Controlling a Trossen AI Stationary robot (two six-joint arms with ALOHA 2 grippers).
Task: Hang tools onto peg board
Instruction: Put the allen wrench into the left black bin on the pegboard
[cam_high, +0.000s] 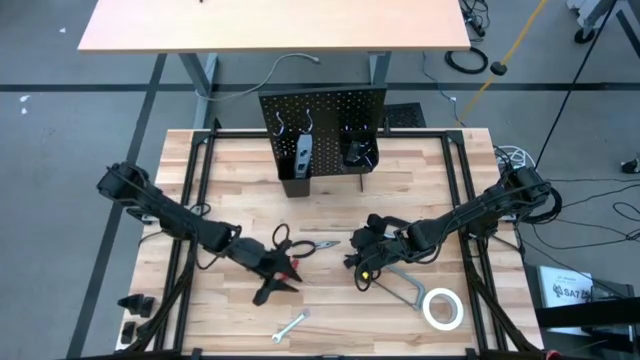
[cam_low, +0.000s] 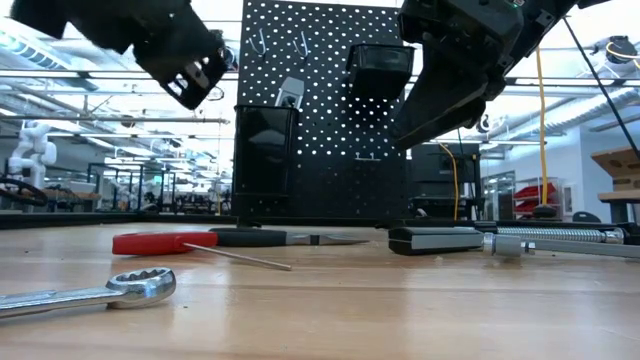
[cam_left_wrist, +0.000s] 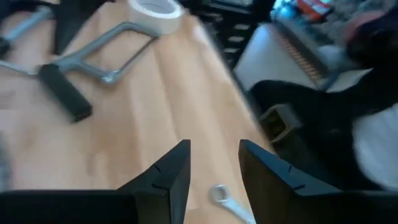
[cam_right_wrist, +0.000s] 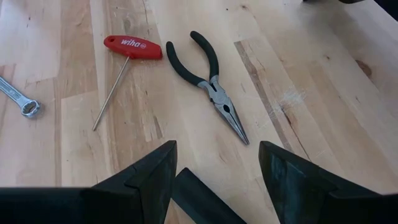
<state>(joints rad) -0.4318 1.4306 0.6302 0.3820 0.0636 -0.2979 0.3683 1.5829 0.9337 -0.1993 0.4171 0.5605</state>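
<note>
The black peg board (cam_high: 322, 130) stands at the table's far edge; a blue-grey level (cam_high: 303, 150) sticks out of its left bin, and a dark tool (cam_high: 357, 153) sits in its right bin. Dark-handled pliers (cam_right_wrist: 208, 78), a red-handled screwdriver (cam_right_wrist: 127, 53), a silver wrench (cam_high: 290, 325), a grey hacksaw (cam_high: 402, 287) and a white tape roll (cam_high: 442, 308) lie flat on the table. My left gripper (cam_left_wrist: 214, 168) is open and empty, raised near the screwdriver and wrench. My right gripper (cam_right_wrist: 217, 165) is open and empty, raised over the hacksaw's dark end (cam_right_wrist: 199, 199), facing the pliers.
A second tan table (cam_high: 275, 25) stands beyond the peg board. Small black parts (cam_high: 135, 305) lie at the table's near left corner. Cables (cam_high: 515, 155) run along the right edge. Bare wood lies between the peg board and the tools.
</note>
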